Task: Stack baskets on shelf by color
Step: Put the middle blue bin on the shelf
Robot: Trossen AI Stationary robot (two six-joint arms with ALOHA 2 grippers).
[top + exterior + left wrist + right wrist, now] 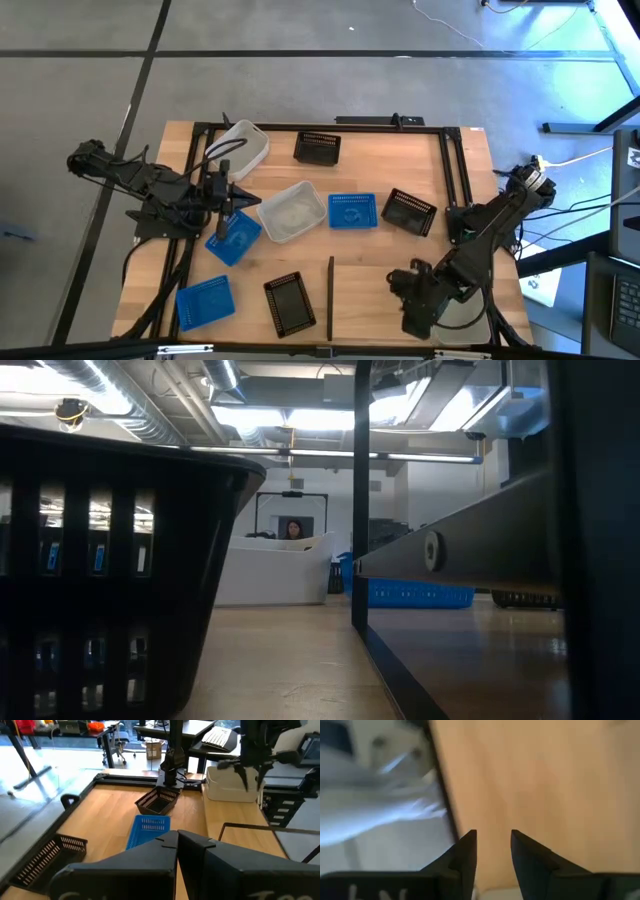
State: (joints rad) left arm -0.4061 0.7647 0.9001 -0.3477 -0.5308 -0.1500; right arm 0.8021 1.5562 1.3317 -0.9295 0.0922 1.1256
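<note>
- Left gripper (226, 208) sits over the counter's (370, 270) left-centre, fingers closed together, high above the table, past the upper-right side of a tilted blue basket (233, 238). It does not pinch that basket's rim; in the left wrist view the closed fingers (172, 851) fill the foreground.
- Right gripper (415, 318) is moving over the counter's 5 o'clock corner, fingers (465, 851) apart with nothing between them, bare wood beneath.
- Baskets lie scattered, none stacked: white ones at 11 o'clock (243, 146) and centre (292, 211); blue at centre (352, 211) and 7 o'clock (205, 301); black at 12 o'clock (318, 148), 3 o'clock (408, 211) and 6 o'clock (288, 303).
- Thin black upright bar (330, 297) stands near 6 o'clock; pale panel not told apart from the counter here.
- Key relation: the tilted blue basket lies toward 7 o'clock from the left gripper, long axis running roughly 1-to-7 o'clock. Left arm is clearly nearer; right arm well apart.
- Judgement: the next move turns on a secure rim grip before lifting.
</note>
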